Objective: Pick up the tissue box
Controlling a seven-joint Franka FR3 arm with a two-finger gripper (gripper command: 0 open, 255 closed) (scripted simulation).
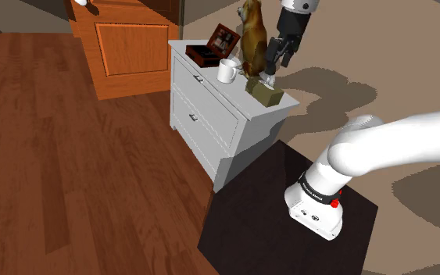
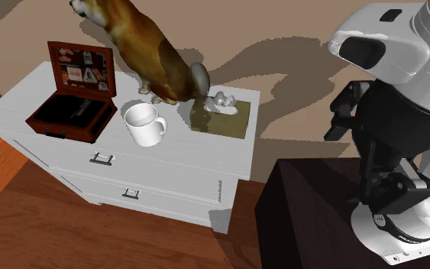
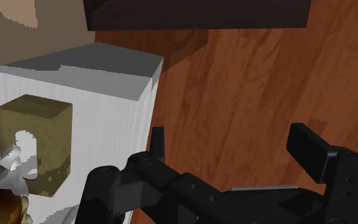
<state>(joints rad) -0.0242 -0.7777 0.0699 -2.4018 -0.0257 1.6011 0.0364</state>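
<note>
Tissue box [image 1: 263,92] [image 2: 221,118] [image 3: 34,143]: olive-brown, lying flat on the top of the white dresser [image 1: 210,117] [image 2: 167,176] [image 3: 101,127], at the end nearest the stand [image 1: 288,234]. A white tissue [image 2: 222,100] is sticking up out of its top slot.

The dog figure [image 1: 252,35] [image 2: 140,50] is standing just beside the box, its hindquarters meeting the box's far edge in the second exterior view. The white mug [image 1: 227,71] [image 2: 144,124] is sitting near the box, on that view's left, close to the front edge. Beyond the mug, an open red-brown case [image 1: 212,48] [image 2: 72,95] is resting with its lid raised.

Gripper [image 1: 271,74] [image 3: 233,153]: hanging over the box in the shoulder view, fingertips pointing down at the tissue; contact cannot be told there. In the wrist view the jaws are standing wide apart with only the wood floor [image 3: 247,89] showing between them. The box is lying off to one side of the fingers, outside the gap, so nothing is being gripped.

The dresser is standing where the wood floor is meeting a beige wall [image 1: 413,47]. An orange door [image 1: 132,47] is standing behind it in the shoulder view.
</note>
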